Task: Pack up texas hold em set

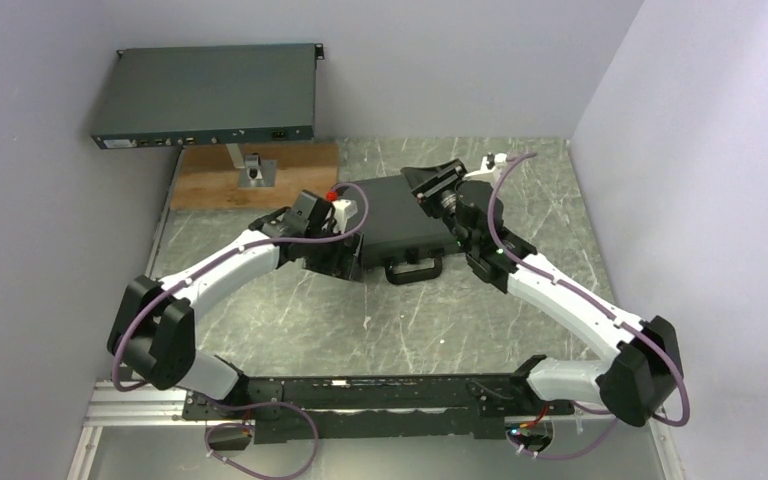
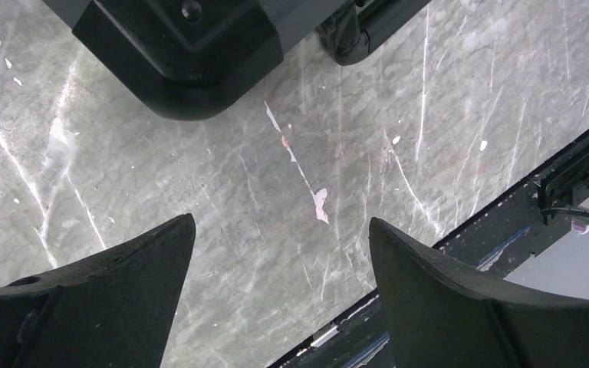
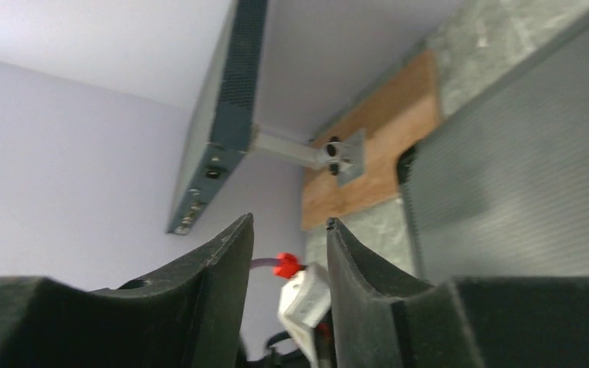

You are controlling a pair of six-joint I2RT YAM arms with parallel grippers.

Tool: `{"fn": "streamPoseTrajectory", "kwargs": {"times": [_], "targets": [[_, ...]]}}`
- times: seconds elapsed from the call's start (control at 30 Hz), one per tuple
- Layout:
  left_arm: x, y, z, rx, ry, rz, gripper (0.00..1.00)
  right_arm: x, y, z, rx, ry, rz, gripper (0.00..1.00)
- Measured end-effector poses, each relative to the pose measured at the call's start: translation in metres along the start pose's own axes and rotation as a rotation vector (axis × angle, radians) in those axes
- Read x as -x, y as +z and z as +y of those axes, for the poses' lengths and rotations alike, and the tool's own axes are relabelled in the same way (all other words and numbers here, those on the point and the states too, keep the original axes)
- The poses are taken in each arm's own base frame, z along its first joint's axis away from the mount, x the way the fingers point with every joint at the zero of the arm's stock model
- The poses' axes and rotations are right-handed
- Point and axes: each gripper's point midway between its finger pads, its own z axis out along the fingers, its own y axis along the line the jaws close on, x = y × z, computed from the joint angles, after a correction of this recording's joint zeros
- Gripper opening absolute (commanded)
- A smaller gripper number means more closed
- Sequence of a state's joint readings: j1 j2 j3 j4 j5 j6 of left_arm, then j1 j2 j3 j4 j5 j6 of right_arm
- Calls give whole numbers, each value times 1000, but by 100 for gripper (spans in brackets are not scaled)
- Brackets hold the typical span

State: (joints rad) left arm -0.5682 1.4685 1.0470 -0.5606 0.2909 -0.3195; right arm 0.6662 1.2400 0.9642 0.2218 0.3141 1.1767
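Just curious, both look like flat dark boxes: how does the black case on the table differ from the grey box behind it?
The black case lies flat on the table; the grey box is held up on a metal post from a wooden board. The black case has a carry handle facing the arms; the grey box shows small ports along its front edge. Both are flat, dark and rectangular.

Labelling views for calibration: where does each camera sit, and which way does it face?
Top external: above and behind the robot, looking down on the closed briefcase; both arms show.
Left wrist: faces down at table and briefcase corner; left gripper open.
Right wrist: looks across the briefcase toward the grey box; right gripper fingers show.
Shared: the briefcase.
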Motion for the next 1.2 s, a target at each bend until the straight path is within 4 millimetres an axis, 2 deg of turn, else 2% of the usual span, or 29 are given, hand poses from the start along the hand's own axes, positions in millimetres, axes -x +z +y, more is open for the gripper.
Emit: {"fn": "streamPoseTrajectory", "kwargs": {"times": [0.1,0.23,0.33,0.43,0.57,0.73,0.87,1.03,1.2], "targets": [[0,-6,-2,-6,7,-18,99,10,-11,-15,-69,-53,-12,56],[0,-22,-6,-20,29,-69,100,27,-35,-30,-150,-140,-29,65],[1,-36,-10,-31,54,-118,100,39,-59,-43,-217,-212,-38,71],[4,-53,-15,-40,83,-173,100,50,-83,-50,-259,-261,-46,83],[4,-74,-17,-37,116,-233,100,66,-119,-58,-293,-300,-62,92],[0,-101,-13,10,139,-292,100,84,-164,-68,-318,-315,-96,95],[-8,-119,-9,38,134,-331,100,94,-191,-81,-363,-313,-118,97],[-15,-149,-13,33,105,-416,100,97,-210,-98,-456,-319,-105,97],[-21,-177,-13,41,88,-507,100,99,-228,-106,-473,-297,-103,98]]}}
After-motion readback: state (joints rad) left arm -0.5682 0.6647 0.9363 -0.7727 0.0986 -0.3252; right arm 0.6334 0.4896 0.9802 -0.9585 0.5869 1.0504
